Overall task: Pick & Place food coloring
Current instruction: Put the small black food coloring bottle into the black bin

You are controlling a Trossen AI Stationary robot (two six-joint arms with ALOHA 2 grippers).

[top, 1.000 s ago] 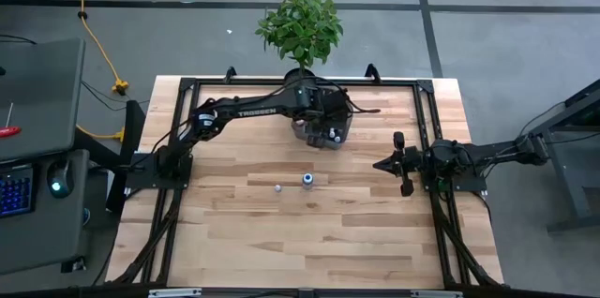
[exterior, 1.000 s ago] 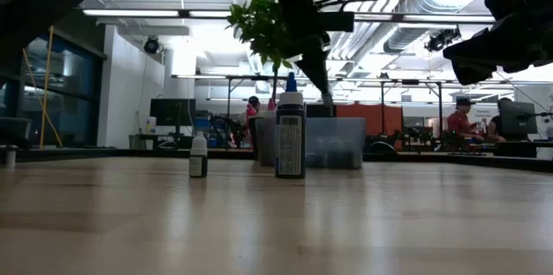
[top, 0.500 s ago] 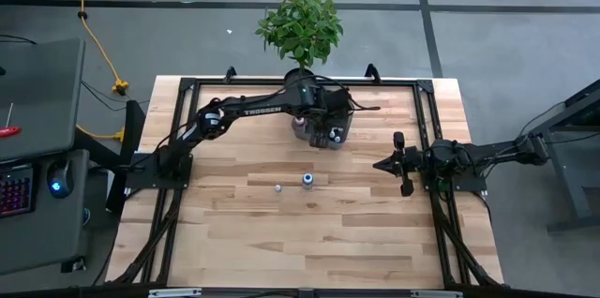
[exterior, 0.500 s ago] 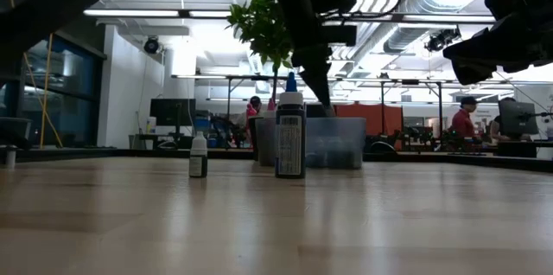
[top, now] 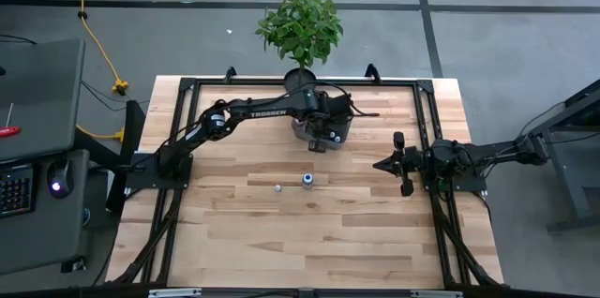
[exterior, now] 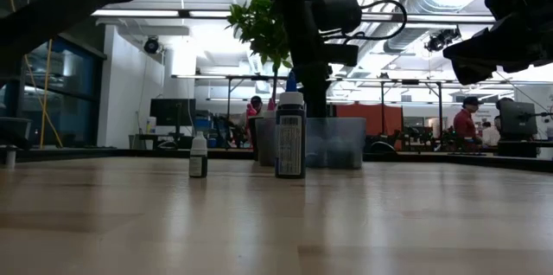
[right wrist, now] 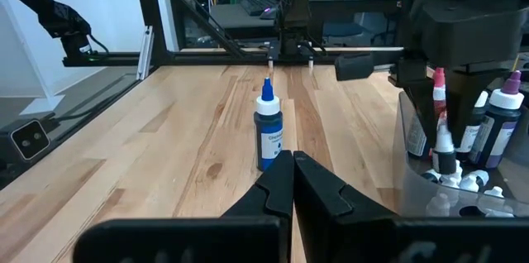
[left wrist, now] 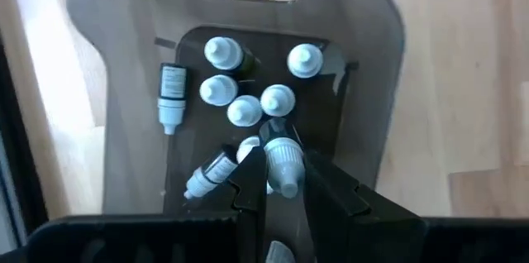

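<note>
A clear plastic bin (top: 336,134) stands at the table's far middle, with several small white-capped food coloring bottles (left wrist: 244,110) standing and lying in it. My left gripper (left wrist: 283,182) points down into the bin, shut on one white-capped bottle (left wrist: 283,162). A blue-capped bottle (top: 307,180) and a tiny white-capped bottle (top: 278,186) stand upright on the table nearer the middle; both also show in the low view (exterior: 289,137) (exterior: 198,156). My right gripper (top: 381,163) waits shut at the table's right, clear of everything. My left gripper pinches the white-capped bottle between its two fingers (left wrist: 253,182), coming from above and pointing down into the bin. The bottle lies along the fingers, and its base end (left wrist: 281,157) sticks out past the fingertips, toward the bottles below. It hangs just above them.
A potted green plant (top: 300,28) stands at the table's far edge behind the bin. A black frame (top: 187,87) runs around the table top. The near half of the table is bare wood (top: 309,242). People sit at desks in the room beyond (exterior: 467,119).
My left gripper has come down over the bin and tipped a little nearer to straight down, still carrying the bottle. The two bottles on the table and my right arm have kept still.
</note>
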